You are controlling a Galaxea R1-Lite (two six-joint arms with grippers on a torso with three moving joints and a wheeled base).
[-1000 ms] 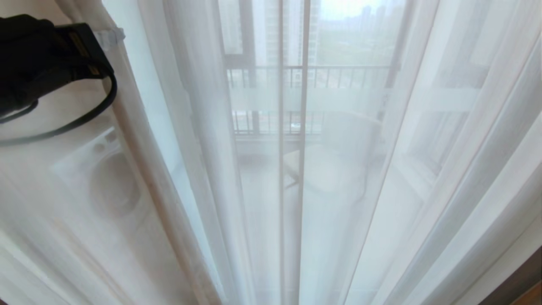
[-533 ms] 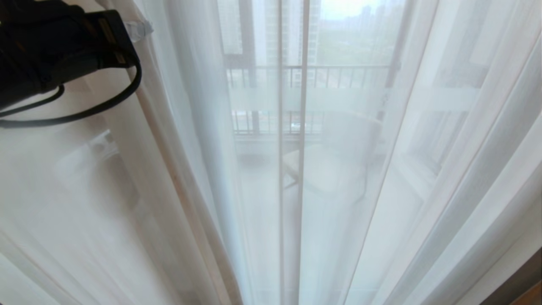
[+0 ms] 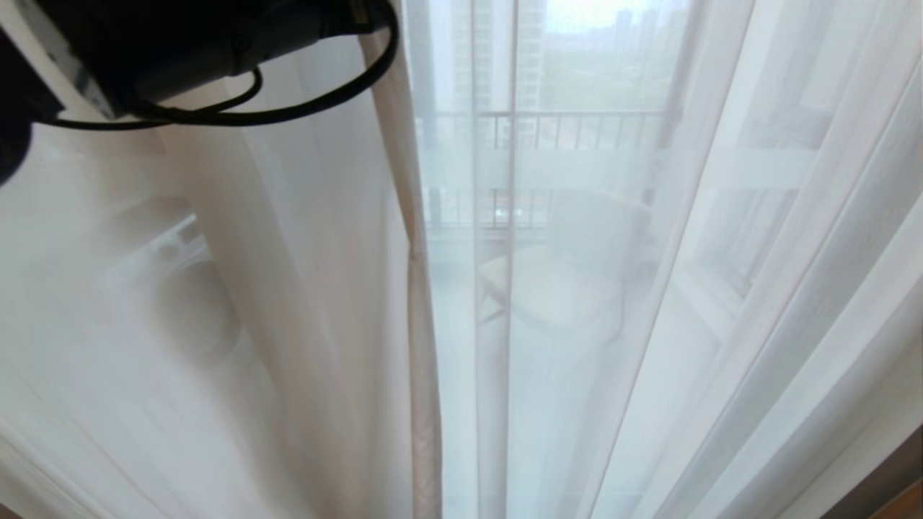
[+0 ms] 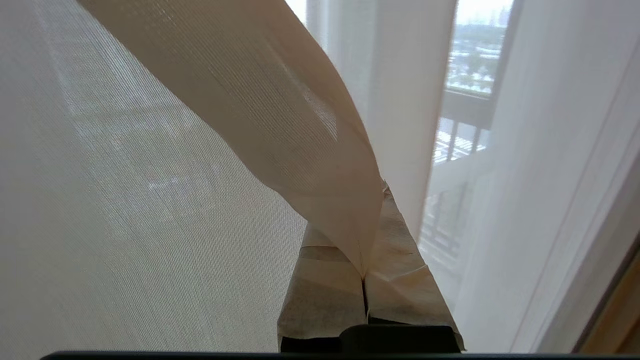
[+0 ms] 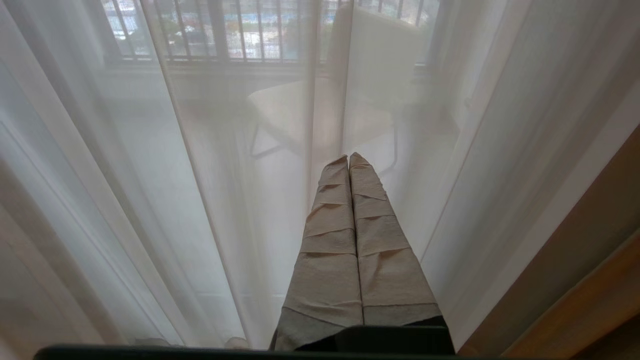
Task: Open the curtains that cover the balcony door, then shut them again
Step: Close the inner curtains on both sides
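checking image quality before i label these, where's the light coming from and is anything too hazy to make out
Head view: daylight comes from behind the sheer curtain, so the left arm reads as a dark silhouette and the balcony railing looks hazy. Left wrist view: the curtain edge pinched in the left claw is backlit. Right wrist view: chair is softened by fabric.

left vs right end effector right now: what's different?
Load: the left end effector is shut on the hemmed edge of the left sheer curtain; the right end effector is shut on nothing.
Contact: the left has fabric draped up from its tips; the right points at the right sheer curtain, tips bare.
Visibility: the left arm shows at the head view's top left; the right arm does not appear there.
Shared: both have tape-wrapped fingers pressed together.
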